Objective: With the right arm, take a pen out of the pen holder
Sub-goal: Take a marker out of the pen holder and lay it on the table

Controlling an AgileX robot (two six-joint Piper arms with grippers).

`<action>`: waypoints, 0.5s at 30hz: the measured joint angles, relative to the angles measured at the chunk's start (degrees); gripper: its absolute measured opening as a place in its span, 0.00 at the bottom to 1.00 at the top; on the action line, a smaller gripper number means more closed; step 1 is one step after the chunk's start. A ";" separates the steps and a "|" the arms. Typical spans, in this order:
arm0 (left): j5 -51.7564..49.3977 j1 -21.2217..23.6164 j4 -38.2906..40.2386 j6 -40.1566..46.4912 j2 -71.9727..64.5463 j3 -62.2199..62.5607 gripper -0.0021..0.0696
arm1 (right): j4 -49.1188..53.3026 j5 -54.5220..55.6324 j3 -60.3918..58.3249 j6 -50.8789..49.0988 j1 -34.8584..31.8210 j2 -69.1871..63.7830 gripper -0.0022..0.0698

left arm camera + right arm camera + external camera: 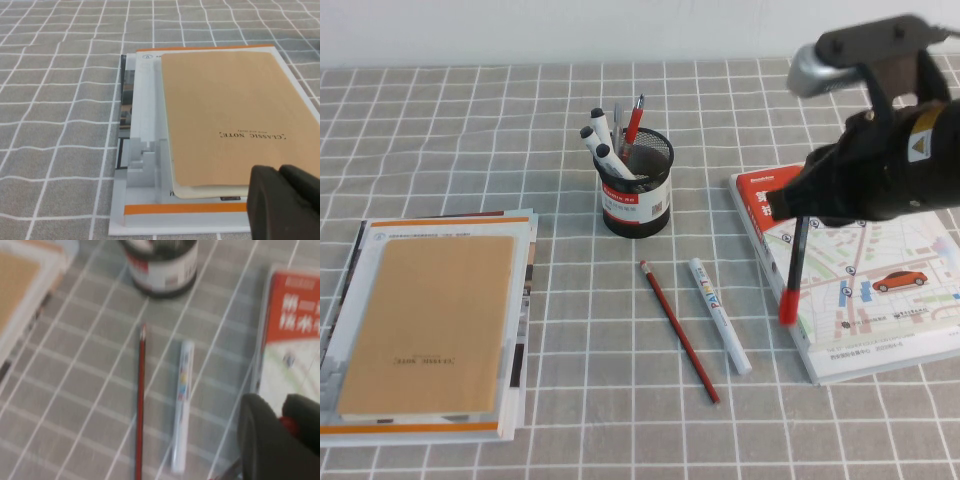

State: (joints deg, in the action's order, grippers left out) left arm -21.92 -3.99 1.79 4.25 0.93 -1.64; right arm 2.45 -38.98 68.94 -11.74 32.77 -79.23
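Left gripper: seen only in its own wrist view, over the near end of the brown notebook; its two dark fingers lie pressed together, holding nothing
Brown notebook: flat on top of a stack of books at the desk's near left corner, printed title facing away from the robot
Desk: covered with a grey cloth crossed by white lines
Red pencil: flat on the cloth near the desk's middle, running slantwise, its far end towards the pen holder
White marker: flat just beside the pencil on the side towards the right edge, roughly parallel, not touching it
Map book: flat at the desk's right edge, red band at its far end, street map with a red car on the cover
Right gripper: raised over the left part of the map book, its fingers pinching the top of the pen
Pen: out of the holder and well apart from it, dark barrel hanging almost upright from the gripper, red end down over the map book's left edge; whether it touches the book cannot be told
Pen holder: black mesh cup with a red and white label, upright towards the far middle of the desk, beyond the pencil
In the holder: black-capped markers and a red pen, leaning
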 joint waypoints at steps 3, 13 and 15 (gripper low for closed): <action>0.00 0.00 0.00 0.00 0.00 0.00 0.02 | -2.83 -6.68 2.69 1.21 0.00 -2.10 0.08; 0.00 0.00 0.00 0.00 0.00 0.00 0.02 | -13.65 -22.94 20.09 10.83 0.72 -18.66 0.08; 0.00 0.00 0.00 0.00 0.00 0.00 0.02 | -14.30 -24.55 23.37 11.33 1.33 -22.80 0.08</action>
State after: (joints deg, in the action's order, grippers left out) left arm -21.92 -3.99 1.79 4.25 0.93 -1.64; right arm -11.84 -63.53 92.31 -0.41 34.10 -102.03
